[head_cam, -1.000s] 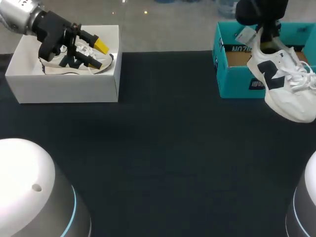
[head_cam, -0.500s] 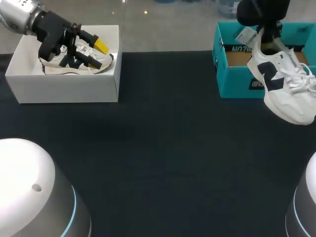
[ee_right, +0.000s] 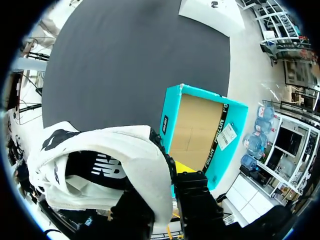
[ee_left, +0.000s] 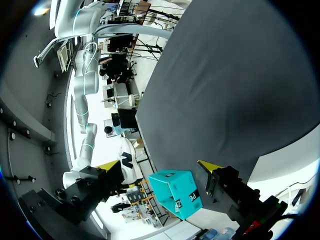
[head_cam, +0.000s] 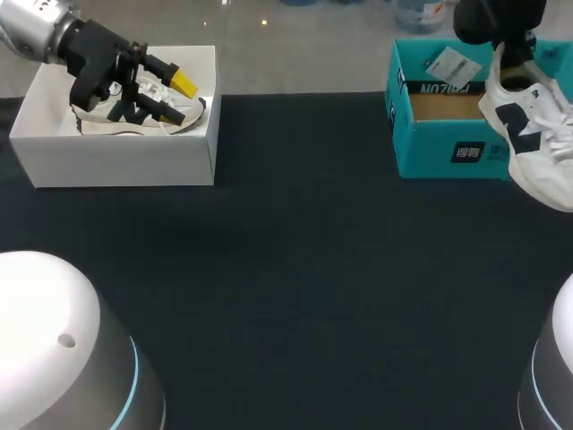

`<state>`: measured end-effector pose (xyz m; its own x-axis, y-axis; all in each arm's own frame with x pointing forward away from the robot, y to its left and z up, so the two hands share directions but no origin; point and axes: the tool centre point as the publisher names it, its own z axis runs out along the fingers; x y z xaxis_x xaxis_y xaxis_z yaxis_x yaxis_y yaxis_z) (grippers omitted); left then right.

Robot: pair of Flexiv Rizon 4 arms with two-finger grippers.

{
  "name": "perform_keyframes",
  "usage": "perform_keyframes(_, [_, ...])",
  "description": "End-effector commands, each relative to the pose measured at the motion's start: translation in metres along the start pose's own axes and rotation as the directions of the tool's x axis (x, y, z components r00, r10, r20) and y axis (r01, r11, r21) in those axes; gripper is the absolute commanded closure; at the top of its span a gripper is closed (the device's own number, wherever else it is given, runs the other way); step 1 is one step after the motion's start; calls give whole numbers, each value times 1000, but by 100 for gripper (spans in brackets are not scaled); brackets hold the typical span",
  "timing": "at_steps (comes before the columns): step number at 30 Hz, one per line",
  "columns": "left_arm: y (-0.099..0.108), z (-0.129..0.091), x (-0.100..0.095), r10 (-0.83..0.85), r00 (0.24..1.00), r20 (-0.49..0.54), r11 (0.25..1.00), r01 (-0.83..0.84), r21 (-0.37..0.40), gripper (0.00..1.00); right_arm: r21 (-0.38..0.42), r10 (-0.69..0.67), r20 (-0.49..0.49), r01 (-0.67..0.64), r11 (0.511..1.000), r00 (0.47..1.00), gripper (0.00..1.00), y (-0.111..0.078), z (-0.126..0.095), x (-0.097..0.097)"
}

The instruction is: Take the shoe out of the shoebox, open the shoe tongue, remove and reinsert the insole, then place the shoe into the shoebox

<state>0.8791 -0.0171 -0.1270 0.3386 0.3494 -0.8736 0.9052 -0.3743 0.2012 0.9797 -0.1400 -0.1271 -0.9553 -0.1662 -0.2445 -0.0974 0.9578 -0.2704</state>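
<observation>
Ur right gripper point(head_cam: 512, 64), clamped on the shoe point(head_cam: 537, 148) heel, just swung it further right, out of the teal shoebox point(head_cam: 439, 152), so tongue's next imo; left gripper point(head_cam: 170, 97) hangs wide open.

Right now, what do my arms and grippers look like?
Left arm: silver metal wrist, black left gripper, black fingers tipped bright yellow. Right gripper: black too, one yellow tip showing in its wrist view. Both arm bases are white domes with a thin light-blue ring.
</observation>
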Motion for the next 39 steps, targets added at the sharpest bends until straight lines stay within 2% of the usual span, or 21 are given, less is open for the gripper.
perform_keyframes(1, [-1, 0, 0, 1, 1000, -3, 1000, -1, 0, 0, -7, 4, 1, -4, 1000, 1000, 100, -30, 10, -13])
perform_keyframes(7, [-1, 0, 0, 1, 1000, -3, 1000, -1, 0, 0, -25, 21, -11, -21, 999, 1000, 100, -78, 27, -31])
perform_keyframes(14, [-1, 0, 0, 1, 1000, -3, 1000, -1, 0, 0, -74, 56, -26, -58, 996, 998, 100, -115, 41, -51])
perform_keyframes(17, [-1, 0, 0, 1, 1000, -3, 1000, -1, 0, 0, -66, 70, -40, -73, 995, 997, 100, -127, 49, -58])
perform_keyframes(24, [-1, 0, 0, 1, 1000, -3, 1000, -1, 0, 0, -80, 103, -79, -110, 991, 991, 100, -145, 67, -66])
perform_keyframes(29, [-1, 0, 0, 1, 1000, -3, 1000, -1, 0, 0, -53, 129, -91, -134, 990, 987, 100, -154, 76, -70])
perform_keyframes(39, [-1, 0, 0, 1, 1000, -3, 1000, -1, 0, 0, -53, 129, -91, -134, 990, 987, 100, -154, 76, -70])
